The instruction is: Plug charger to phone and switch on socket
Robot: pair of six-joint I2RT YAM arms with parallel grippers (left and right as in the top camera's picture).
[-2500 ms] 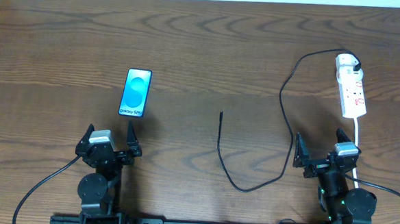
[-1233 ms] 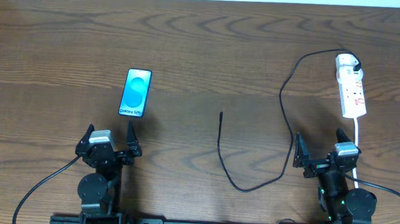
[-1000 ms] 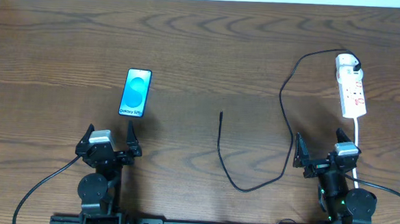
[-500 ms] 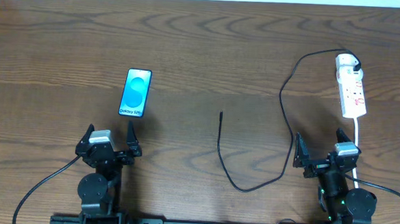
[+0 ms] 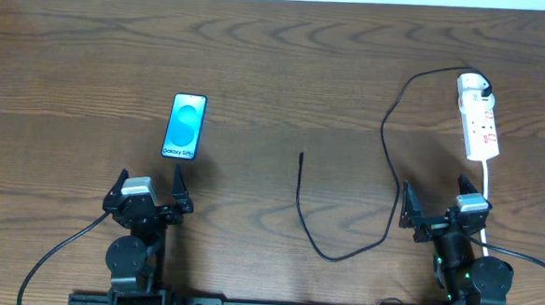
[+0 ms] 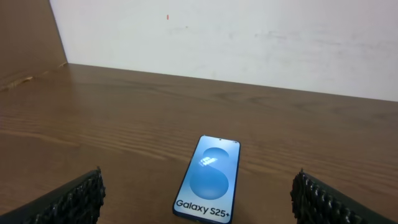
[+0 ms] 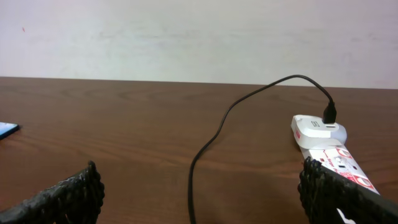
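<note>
The phone (image 5: 185,126) lies flat on the wooden table at the left, blue screen up with "Galaxy S25" text; it also shows in the left wrist view (image 6: 209,179) between the fingers. My left gripper (image 5: 149,187) is open and empty just in front of it. The charger cable (image 5: 386,130) runs from the white adapter on the socket (image 5: 477,117) at the far right, curves down, and ends with its plug tip (image 5: 301,155) mid-table. The cable (image 7: 214,134) and socket (image 7: 326,140) show in the right wrist view. My right gripper (image 5: 435,206) is open and empty in front of the socket.
A white cord (image 5: 489,197) runs from the socket toward the table's front past my right gripper. A white wall (image 6: 249,37) stands behind the table's far edge. A brown board (image 6: 25,37) stands at the far left.
</note>
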